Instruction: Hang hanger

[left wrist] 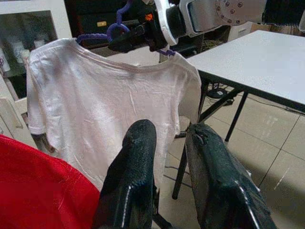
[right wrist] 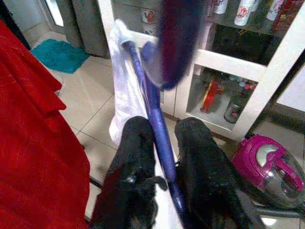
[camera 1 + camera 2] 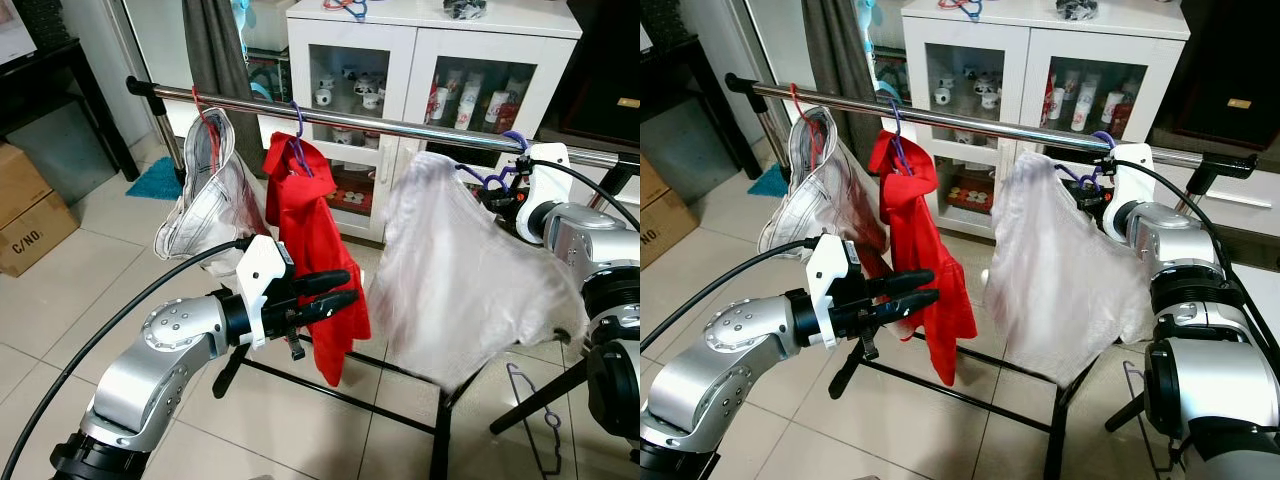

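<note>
The right gripper [image 2: 159, 157] is up at the right part of the metal rail [image 3: 400, 128], its fingers [image 2: 136, 157] pinched on the purple hanger [image 2: 152, 102] that carries the white shirt [image 3: 460, 270]. In the eye views those fingers show beside the white wrist housing, and the hanger's hook [image 3: 515, 140] sits right at the rail; whether it is over the rail cannot be told. The right wrist view shows the grip plainly, though the hook there is a blur.

The left gripper [image 3: 352, 286] hovers near the red shirt [image 3: 315, 240], fingers a little apart and holding nothing. The red shirt hangs from its own purple hanger, a pale garment [image 3: 205, 195] from a red one further left.

A cardboard box [image 3: 30, 215] at the far left reads "C/NO.", cut off by the frame. A bare wire hanger [image 3: 535, 420] lies on the floor at right. The left wrist view adds a white surface [image 1: 257, 59] beyond the rack.
</note>
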